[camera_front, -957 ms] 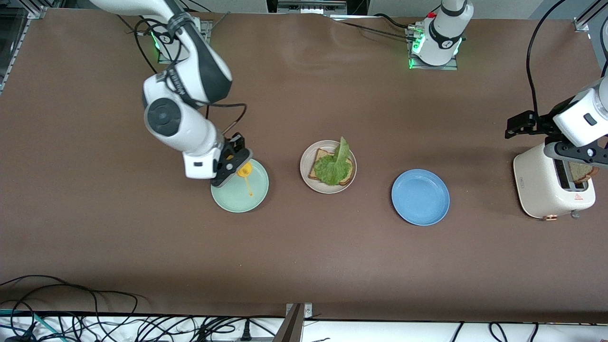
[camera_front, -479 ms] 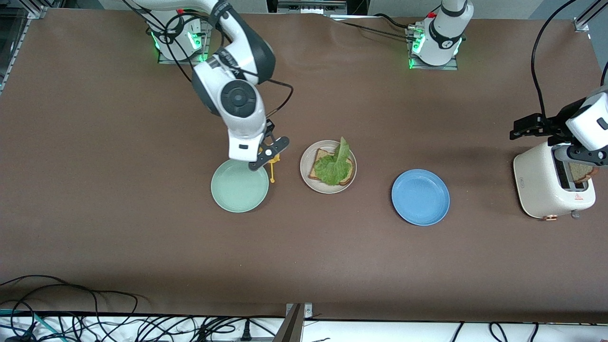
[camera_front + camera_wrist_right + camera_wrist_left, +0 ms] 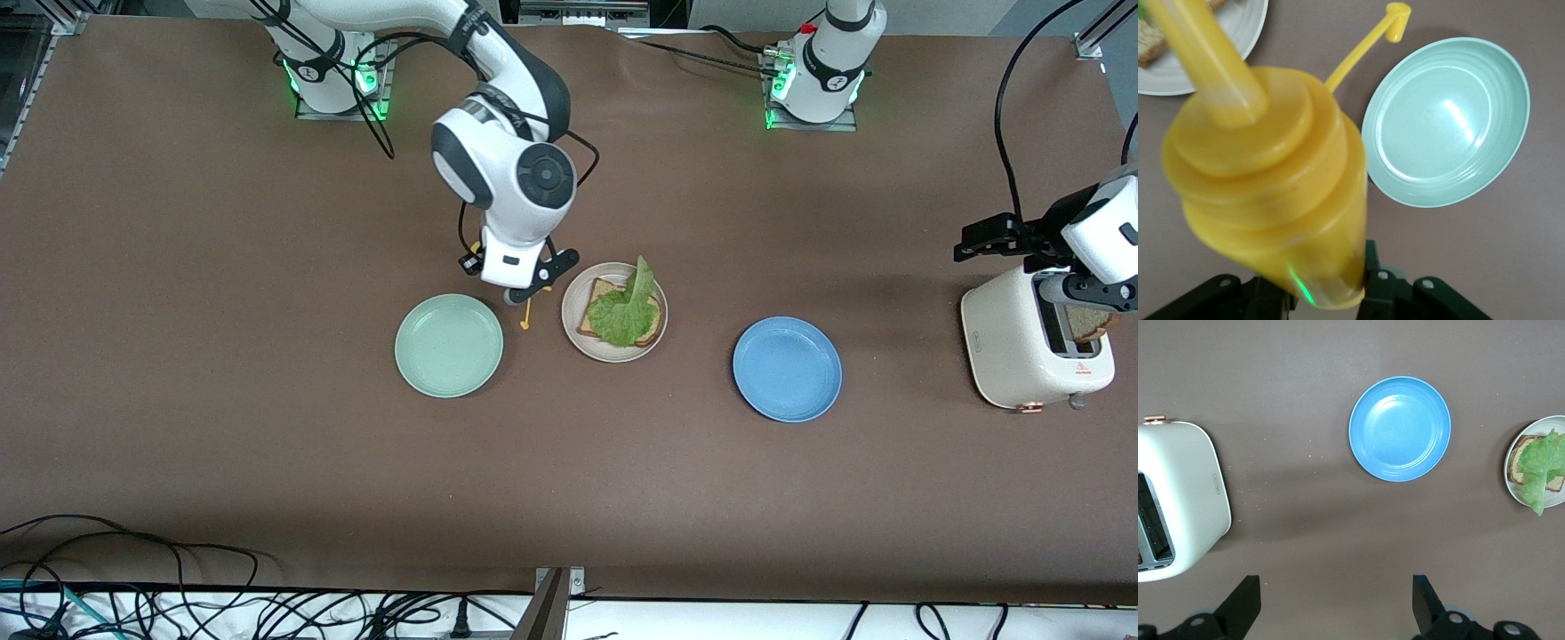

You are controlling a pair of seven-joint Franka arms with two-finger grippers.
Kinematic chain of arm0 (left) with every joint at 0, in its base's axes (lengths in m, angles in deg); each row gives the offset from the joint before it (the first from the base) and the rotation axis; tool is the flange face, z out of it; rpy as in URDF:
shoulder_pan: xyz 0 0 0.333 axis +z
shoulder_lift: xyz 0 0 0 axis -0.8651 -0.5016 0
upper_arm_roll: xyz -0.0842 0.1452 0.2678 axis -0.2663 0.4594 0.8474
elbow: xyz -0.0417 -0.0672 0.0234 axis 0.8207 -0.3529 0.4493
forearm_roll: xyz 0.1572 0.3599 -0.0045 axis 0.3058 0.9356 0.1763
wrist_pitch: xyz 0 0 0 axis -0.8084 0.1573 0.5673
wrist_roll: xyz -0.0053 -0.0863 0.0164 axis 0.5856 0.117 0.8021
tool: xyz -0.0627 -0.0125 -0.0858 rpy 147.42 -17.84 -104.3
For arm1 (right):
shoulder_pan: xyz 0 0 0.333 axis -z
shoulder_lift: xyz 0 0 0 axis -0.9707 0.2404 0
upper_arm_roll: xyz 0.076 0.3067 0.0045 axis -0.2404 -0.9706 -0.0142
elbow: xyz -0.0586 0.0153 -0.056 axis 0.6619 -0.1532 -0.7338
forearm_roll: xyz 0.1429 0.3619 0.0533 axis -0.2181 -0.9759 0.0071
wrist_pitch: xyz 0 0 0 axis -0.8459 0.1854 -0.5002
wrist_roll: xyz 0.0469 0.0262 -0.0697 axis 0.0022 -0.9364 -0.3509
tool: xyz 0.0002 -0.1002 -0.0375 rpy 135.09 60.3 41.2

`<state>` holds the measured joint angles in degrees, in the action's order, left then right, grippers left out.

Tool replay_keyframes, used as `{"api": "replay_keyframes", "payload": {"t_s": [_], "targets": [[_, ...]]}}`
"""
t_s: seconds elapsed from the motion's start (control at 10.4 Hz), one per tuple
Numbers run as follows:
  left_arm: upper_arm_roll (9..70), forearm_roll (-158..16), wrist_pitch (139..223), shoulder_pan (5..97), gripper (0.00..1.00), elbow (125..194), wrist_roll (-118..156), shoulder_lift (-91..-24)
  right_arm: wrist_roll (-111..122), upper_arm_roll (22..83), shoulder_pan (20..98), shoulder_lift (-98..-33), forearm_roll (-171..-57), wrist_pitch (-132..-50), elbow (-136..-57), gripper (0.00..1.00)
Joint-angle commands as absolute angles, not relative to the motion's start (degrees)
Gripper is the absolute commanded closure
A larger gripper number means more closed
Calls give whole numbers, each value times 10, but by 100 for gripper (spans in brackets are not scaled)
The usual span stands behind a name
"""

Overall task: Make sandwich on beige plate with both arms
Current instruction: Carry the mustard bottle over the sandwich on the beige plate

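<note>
While the brown worktop [image 3: 267, 427] carries everything, the biggest piece on it is the toaster [image 3: 1031, 342] at the left arm's end, a bread slice [image 3: 1086, 322] standing in its slot. Over it hangs the left end effector [image 3: 1080, 289], fingers spread wide with nothing between them, probably placed to lift that slice as the sandwich's top.

Next come three plates in a row: blue plate [image 3: 787, 369] nearest the toaster, beige plate [image 3: 613, 311] in the middle, green plate [image 3: 449, 345] toward the right arm's end. The beige plate holds the sandwich so far: one slice [image 3: 600, 298] under a lettuce leaf [image 3: 622, 311], no top slice yet.

Smallest is the yellow squeeze bottle [image 3: 1265, 193], clamped in the right end effector [image 3: 526, 293] over the gap between the green and beige plates. Its nozzle points up and its cap [image 3: 1397, 13] dangles on a strap, so sauce for the lettuce looks like the aim.
</note>
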<state>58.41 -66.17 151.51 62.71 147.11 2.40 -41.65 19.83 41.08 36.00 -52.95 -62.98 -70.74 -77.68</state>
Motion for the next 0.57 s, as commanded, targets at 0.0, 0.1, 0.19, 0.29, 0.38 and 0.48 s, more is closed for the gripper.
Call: {"api": "replay_keyframes", "payload": {"t_s": [0.0,0.1,0.19,0.29,0.38,0.48], "targets": [[584,-674,1508,628,0,1471,28,-414,216,438,313,-466,-606,-629,-674,100],[584,-674,1508,628,0,1472,28,-414,216,449,297,-444,-606,-609,-642,100],[584,-674,1508,628,0,1472,28,-414,216,456,287,-436,-606,-606,-634,100],[584,-674,1508,628,0,1472,28,-413,217,466,274,-430,-606,-605,-631,100],[584,-674,1508,628,0,1472,28,-414,217,477,260,-419,-606,-605,-623,100],[584,-674,1504,628,0,1472,28,-414,216,483,251,-407,-606,-605,-612,100]]}}
